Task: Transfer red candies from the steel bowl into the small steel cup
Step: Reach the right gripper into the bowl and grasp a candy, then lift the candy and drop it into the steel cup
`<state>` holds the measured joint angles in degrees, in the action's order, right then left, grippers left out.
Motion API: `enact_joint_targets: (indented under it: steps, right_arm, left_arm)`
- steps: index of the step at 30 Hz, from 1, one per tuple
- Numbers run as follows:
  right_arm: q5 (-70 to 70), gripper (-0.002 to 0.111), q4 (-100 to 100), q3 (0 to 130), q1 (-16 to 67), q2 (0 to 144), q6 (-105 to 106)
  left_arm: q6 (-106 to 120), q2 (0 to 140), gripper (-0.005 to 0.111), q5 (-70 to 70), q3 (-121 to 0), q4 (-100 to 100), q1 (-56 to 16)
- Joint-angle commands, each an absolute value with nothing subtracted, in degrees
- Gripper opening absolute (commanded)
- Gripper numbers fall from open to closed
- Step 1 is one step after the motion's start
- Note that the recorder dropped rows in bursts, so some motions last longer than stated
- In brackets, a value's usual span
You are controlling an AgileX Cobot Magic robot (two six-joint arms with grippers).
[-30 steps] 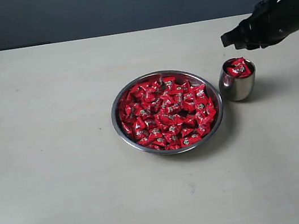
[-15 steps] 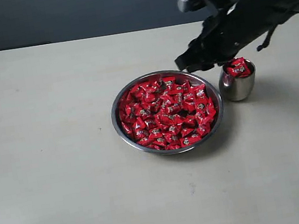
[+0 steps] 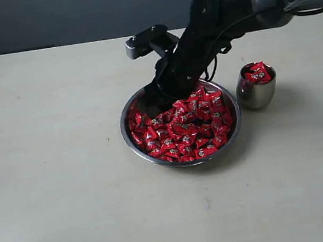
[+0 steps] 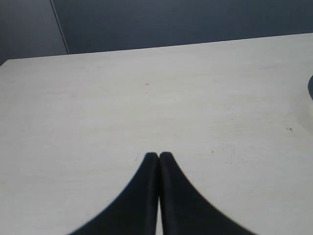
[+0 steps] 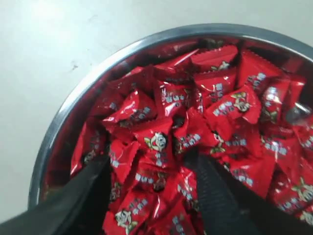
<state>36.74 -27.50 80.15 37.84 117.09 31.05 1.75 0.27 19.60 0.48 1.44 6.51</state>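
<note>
While the right gripper (image 5: 150, 159) sits low in the steel bowl (image 3: 123, 127) with its jaws half open, the step in hand looks to be the pick. Its fingers straddle a few of the red candies (image 3: 184, 126) at the far left part of the heap, and nothing is pinched yet. The bowl is heaped nearly to its rim. Just beside it on the right stands the small steel cup (image 3: 256, 96), topped with several candies. The left gripper (image 4: 159, 155) hangs closed over the table (image 4: 146, 88), away from the work. Next the jaws need to close on a candy or small clutch, lift clear of the rim and cross to the cup, where the heaped top may let a piece slide off
</note>
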Motion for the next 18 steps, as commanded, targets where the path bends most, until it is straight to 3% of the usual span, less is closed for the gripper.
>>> enact_joint_targets:
  steps: [1, 18]
  right_arm:
    - [36.78, 0.051, -27.22, 83.97, 38.29, 121.19, 31.3]
    - [38.92, 0.045, -27.45, 87.22, 38.38, 126.98, 31.3]
  left_arm:
    - [1.68, 0.0, 0.0, 19.32, 0.0, 1.55, 6.2]
    - [1.68, 0.0, 0.0, 19.32, 0.0, 1.55, 6.2]
